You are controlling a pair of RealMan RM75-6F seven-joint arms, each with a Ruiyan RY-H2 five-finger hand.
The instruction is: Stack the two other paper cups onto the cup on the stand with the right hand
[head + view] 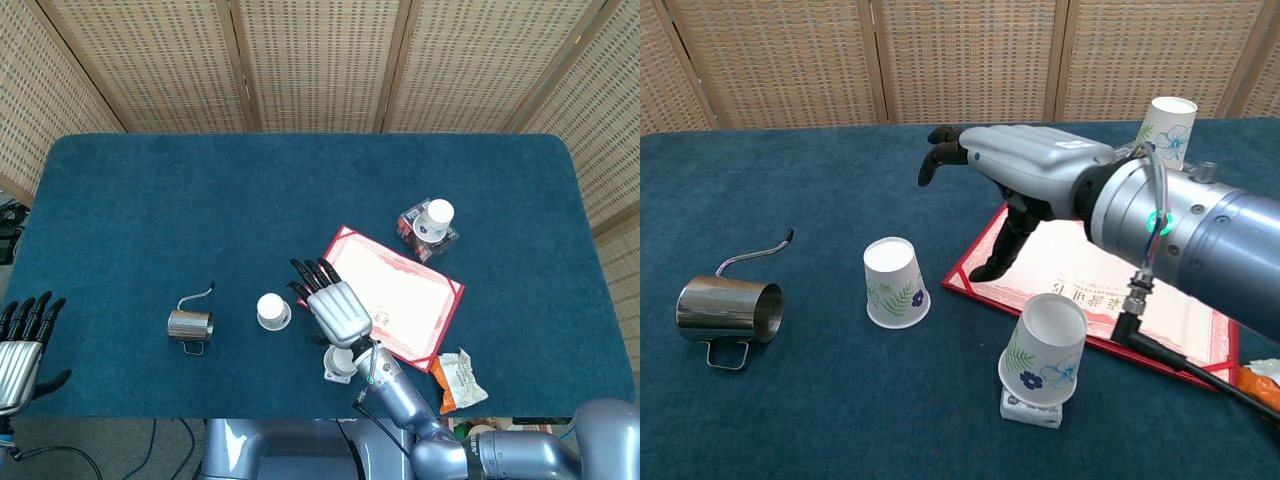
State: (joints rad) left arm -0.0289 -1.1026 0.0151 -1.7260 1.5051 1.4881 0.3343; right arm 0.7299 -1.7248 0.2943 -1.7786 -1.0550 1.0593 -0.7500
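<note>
Here gold characters on the certificate point(1110, 295) stay illegible.

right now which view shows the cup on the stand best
The chest view: the cup on the stand is close and unobstructed, upside down, with its blue flower print and the small white stand beneath it plain. In the head view the right hand and forearm partly cover it, leaving only part of its white top.

Silver-shelled right hand point(1040, 165), black fingers point(940, 150), green-lit wrist, black cable.
</note>
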